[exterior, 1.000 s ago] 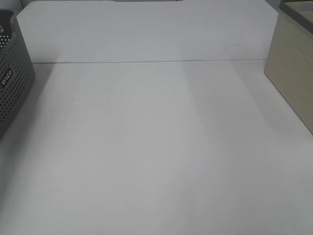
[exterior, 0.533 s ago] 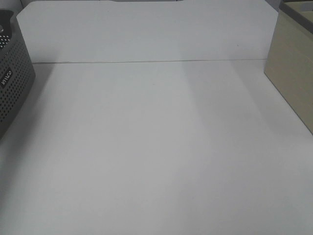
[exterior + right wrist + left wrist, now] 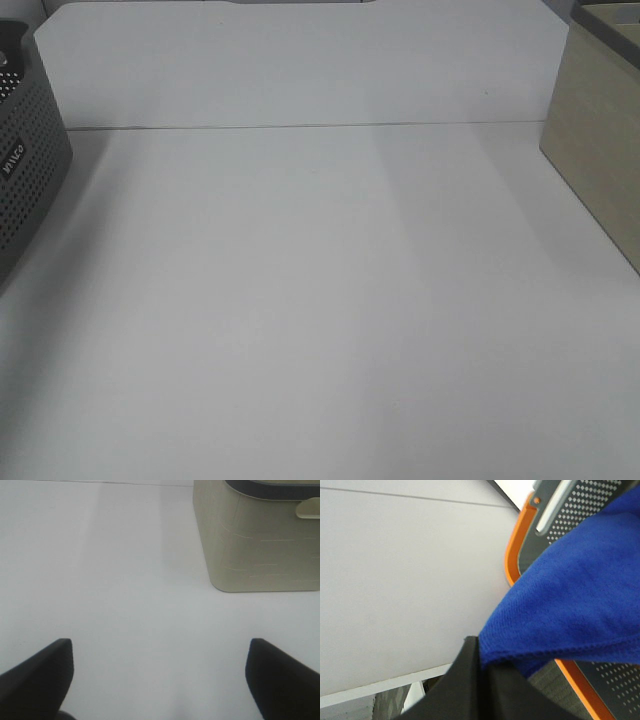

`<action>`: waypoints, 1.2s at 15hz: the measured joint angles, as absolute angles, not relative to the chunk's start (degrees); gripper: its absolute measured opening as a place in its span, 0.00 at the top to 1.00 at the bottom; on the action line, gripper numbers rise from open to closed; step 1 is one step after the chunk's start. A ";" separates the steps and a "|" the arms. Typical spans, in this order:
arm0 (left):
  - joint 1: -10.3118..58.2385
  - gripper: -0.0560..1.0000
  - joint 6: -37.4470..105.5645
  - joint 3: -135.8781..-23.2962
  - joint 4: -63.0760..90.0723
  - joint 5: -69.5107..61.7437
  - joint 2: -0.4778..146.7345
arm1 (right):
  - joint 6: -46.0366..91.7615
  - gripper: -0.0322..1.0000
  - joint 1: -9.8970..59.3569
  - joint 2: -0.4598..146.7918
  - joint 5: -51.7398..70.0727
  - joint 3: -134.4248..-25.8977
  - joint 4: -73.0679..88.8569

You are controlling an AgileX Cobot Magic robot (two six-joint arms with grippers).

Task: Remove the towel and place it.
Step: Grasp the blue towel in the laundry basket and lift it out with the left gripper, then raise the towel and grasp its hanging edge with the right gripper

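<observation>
In the left wrist view the deep blue plush towel (image 3: 570,595) fills the right side, bunched, with a stitched edge showing. My left gripper (image 3: 485,662) is shut on a fold of it, its dark fingers (image 3: 470,690) pinching the cloth. The towel drapes over a grey perforated surface with an orange rim (image 3: 512,555). My right gripper (image 3: 160,675) stands open above the bare white table (image 3: 100,580), with nothing between its black fingertips (image 3: 40,672). Neither gripper nor the towel shows in the exterior high view.
A dark grey perforated basket (image 3: 25,170) stands at the table's left edge. A beige bin (image 3: 600,150) stands at the right, and shows in the right wrist view as the beige bin (image 3: 260,540). A white back panel (image 3: 300,65) closes the far side.
</observation>
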State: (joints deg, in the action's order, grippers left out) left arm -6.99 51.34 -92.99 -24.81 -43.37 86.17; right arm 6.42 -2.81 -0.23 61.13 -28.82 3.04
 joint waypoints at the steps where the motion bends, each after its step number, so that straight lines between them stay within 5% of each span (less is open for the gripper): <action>1: -6.99 0.95 51.51 -92.99 -22.98 -42.28 84.34 | 6.42 0.09 -2.81 -0.23 61.13 -28.82 3.04; 5: -3.61 0.95 51.91 -92.99 -17.42 -38.85 79.76 | 6.42 0.09 -2.81 -0.23 61.13 -28.82 3.04; 18: 25.55 0.95 53.86 -92.99 -17.25 -37.30 78.15 | 6.42 0.09 -2.81 1.32 61.08 -28.82 3.44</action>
